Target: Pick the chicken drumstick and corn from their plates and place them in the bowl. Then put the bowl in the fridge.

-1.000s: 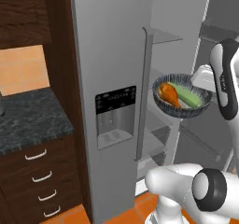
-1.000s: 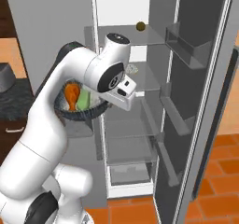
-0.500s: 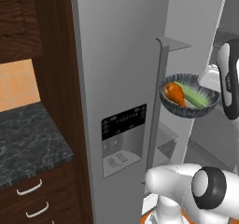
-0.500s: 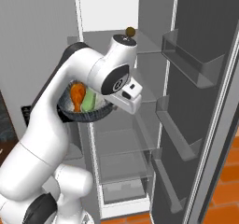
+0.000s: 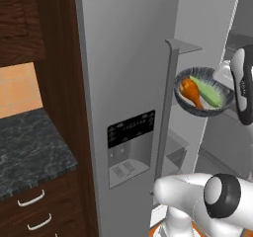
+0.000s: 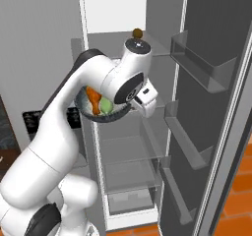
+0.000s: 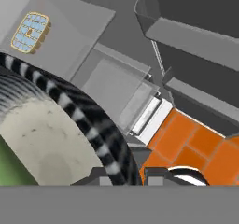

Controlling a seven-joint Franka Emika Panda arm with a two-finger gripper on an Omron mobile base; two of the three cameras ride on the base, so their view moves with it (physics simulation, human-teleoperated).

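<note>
Change: the view has closed in on the fridge (image 5: 128, 73) over the last second; its right door is open.
Bowl (image 5: 203, 94): carried at shelf height, drumstick (image 5: 190, 90) and corn (image 5: 206, 92) inside.
End effector (image 7: 140, 174): clamped on the bowl's rim.
Meaning: only shelving remains.

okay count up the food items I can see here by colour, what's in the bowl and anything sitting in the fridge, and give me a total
Orange-brown: 1, the chicken drumstick in the bowl.
Yellow and pale green: 1, the corn beside it in the bowl.
Brown: 1, a small round item on the fridge's top shelf; too small to identify.
Blue and yellow: 1, a waffle-like item on a lower fridge shelf.
Total: 4.
</note>
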